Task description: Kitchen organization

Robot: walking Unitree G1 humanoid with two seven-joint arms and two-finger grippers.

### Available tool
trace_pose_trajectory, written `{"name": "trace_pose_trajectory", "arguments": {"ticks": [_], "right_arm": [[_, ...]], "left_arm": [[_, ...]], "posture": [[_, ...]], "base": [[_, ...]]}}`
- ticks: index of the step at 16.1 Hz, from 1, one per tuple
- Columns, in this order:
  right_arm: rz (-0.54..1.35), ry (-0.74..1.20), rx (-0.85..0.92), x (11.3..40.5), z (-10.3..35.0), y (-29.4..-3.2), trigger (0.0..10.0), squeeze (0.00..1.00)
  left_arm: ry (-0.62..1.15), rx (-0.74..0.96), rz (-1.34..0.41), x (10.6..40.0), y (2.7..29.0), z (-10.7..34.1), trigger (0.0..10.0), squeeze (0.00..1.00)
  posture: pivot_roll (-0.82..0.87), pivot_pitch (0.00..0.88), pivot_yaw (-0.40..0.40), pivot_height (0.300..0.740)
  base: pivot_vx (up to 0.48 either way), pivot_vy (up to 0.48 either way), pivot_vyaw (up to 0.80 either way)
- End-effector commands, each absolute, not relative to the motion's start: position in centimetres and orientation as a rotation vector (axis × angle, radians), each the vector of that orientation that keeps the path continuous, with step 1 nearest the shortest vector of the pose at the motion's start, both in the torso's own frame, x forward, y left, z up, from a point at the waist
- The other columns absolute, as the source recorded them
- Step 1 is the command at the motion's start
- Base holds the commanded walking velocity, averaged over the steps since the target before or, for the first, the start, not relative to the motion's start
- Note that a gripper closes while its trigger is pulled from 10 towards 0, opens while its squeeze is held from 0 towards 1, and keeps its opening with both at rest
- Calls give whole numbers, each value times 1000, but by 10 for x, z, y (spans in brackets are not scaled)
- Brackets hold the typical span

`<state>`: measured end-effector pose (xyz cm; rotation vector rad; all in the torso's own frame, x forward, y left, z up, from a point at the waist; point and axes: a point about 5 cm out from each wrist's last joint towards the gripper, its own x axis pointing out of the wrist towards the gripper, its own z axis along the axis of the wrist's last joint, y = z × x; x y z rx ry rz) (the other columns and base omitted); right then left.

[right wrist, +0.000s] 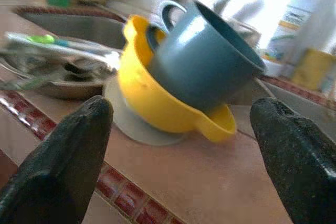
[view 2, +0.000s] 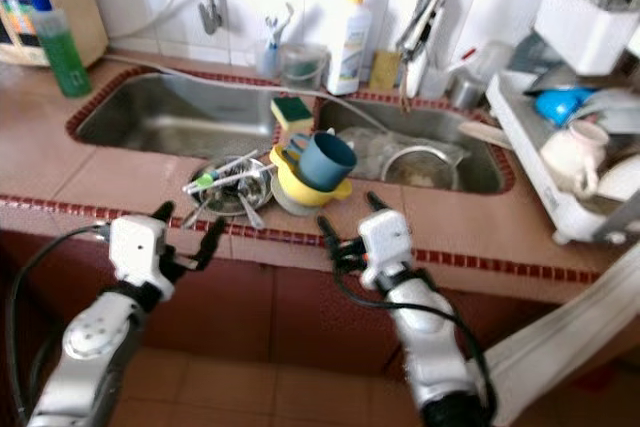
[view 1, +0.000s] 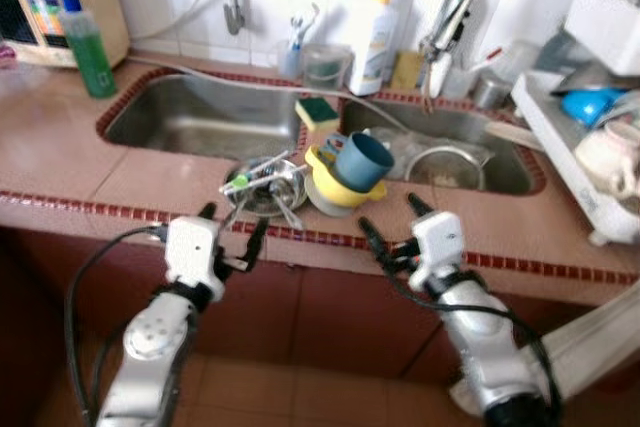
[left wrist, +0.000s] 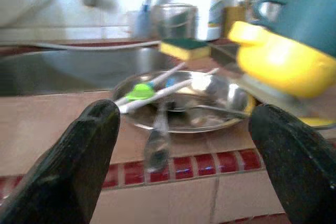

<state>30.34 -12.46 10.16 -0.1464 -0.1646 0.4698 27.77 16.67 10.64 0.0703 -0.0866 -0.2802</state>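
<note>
A blue mug [view 1: 362, 160] lies tilted inside a yellow bowl [view 1: 335, 184] on a grey plate, on the counter in front of the two sink basins. Beside it to the left is a steel dish [view 1: 262, 187] holding cutlery and a green-tipped utensil [left wrist: 140, 91]. My left gripper [view 1: 233, 230] is open at the counter's front edge, just before the steel dish. At the same edge my right gripper [view 1: 391, 220] stands open, facing the mug [right wrist: 205, 59] and bowl [right wrist: 157, 98]. Neither holds anything.
A double steel sink [view 1: 200, 117] lies behind, with a sponge [view 1: 316, 110] on the divider and a strainer [view 1: 445, 165] in the right basin. A green bottle [view 1: 85, 42] stands far left, a white bottle [view 1: 373, 42] at the back. A dish rack [view 1: 585, 162] with a teapot is right.
</note>
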Motion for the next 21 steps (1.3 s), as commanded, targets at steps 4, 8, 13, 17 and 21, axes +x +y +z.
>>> {"name": "trace_pose_trajectory", "arguments": {"ticks": [4, 8, 13, 17, 21], "right_arm": [[447, -179, -169, 303, 106, -134, 10000, 0], [480, -162, -200, 302, 105, -138, 10000, 0], [616, -159, -314, 310, 124, -157, 10000, 0], [741, -178, -358, 322, 150, -162, 10000, 0], [785, -206, -400, 340, 175, -165, 10000, 0]], "left_arm": [[-107, 58, -294, 277, 161, 111, 10000, 0], [-112, 49, -381, 273, 148, 120, 10000, 0], [-130, 74, -550, 259, 112, 130, 10000, 0], [-160, 86, -597, 258, 97, 147, 10000, 0], [-134, 139, -631, 257, 93, 143, 10000, 0]], "posture": [[-48, 0, -33, 740], [-52, 0, -28, 740], [-72, 17, -21, 740], [-79, 21, -24, 740], [-75, 20, -28, 740]], "base": [[0, -310, 0], [0, 0, 0], [0, 0, 0], [0, 0, 0], [0, 0, 0]]}}
